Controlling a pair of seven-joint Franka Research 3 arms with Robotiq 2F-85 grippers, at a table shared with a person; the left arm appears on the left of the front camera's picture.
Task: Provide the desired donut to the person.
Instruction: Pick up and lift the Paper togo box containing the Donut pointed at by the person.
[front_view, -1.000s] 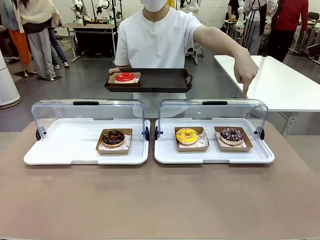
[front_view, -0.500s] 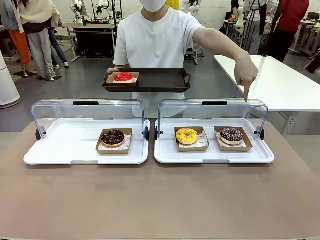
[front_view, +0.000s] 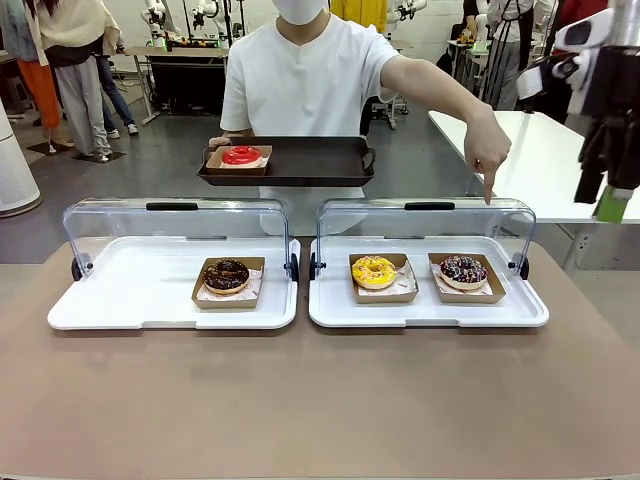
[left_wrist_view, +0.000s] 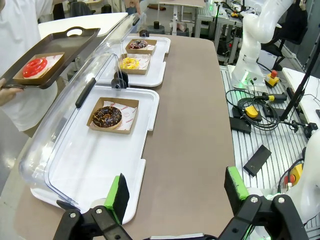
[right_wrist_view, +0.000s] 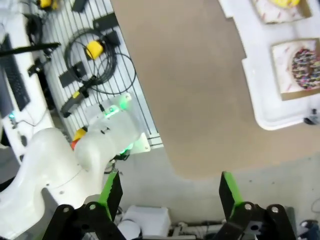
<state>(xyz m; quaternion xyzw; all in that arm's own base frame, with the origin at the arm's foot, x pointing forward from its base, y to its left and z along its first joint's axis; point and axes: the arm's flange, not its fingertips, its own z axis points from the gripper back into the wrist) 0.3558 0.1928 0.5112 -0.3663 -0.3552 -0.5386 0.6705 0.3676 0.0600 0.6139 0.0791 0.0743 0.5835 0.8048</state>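
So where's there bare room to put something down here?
The brown table in front of both white trays is bare. The left white tray is free left of the chocolate donut. The person's dark tray is free right of the red donut. The right white tray is crowded: yellow donut beside sprinkled donut.

A white side table (front_view: 560, 165) stands off to the right, a white cylinder (front_view: 14, 170) off to the left, a bystander in grey trousers (front_view: 85, 100) farther back. Black cables (left_wrist_view: 245, 97) lie on a slatted metal deck (left_wrist_view: 245, 145).
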